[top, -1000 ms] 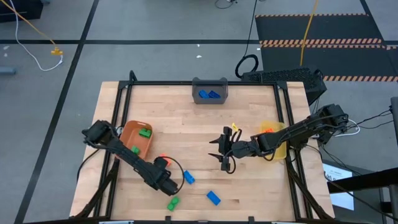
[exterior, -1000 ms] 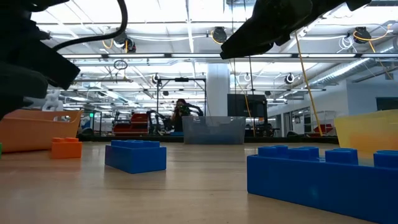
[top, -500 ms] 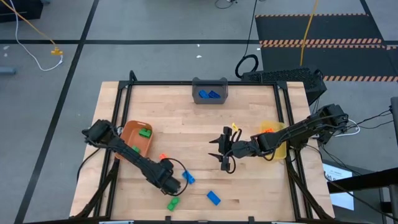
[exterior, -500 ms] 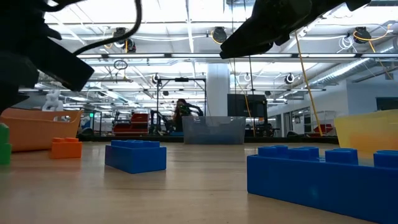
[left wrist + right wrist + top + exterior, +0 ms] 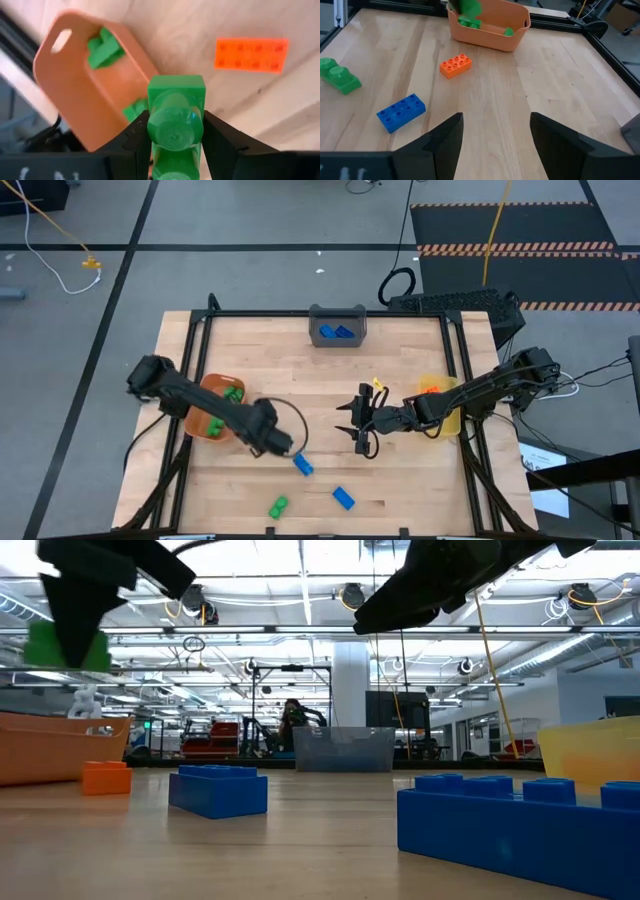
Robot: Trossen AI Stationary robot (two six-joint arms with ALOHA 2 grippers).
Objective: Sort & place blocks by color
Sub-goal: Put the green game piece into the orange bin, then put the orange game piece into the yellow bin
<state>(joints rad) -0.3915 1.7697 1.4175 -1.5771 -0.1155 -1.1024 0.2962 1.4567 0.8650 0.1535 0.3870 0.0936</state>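
We see a pale wood-plank desk [image 5: 300,360] w/ a black metal frame, sitting on a grey floor w/ dark seam lines; a black mat w/ orange-striped edges lies at far right, cables trail on the floor. Low view shows a big workshop hall behind: ceiling strip lights, pipes, a white column, a person [image 5: 291,720] far back. Left gripper [image 5: 283,443] hangs above the desk just right of the orange bin [image 5: 207,389], fingers clamped on a green block [image 5: 176,117]; low view shows that block lifted clear of the surface. Orange bin at left holds more green blocks [image 5: 232,392]. Grey bin [image 5: 338,326] at far-centre edge holds blue blocks [image 5: 336,332]. Yellow bin [image 5: 448,412] at right, under the right arm, w/ sth orange in it. Loose on the desk: orange block [image 5: 455,66] near the orange bin, small blue block [image 5: 302,466] just near-right of the left gripper, another blue block [image 5: 343,498] and a green block [image 5: 277,506] by the near edge. Right gripper [image 5: 360,425] waits mid-desk, fingers apart, nothing betw. them.
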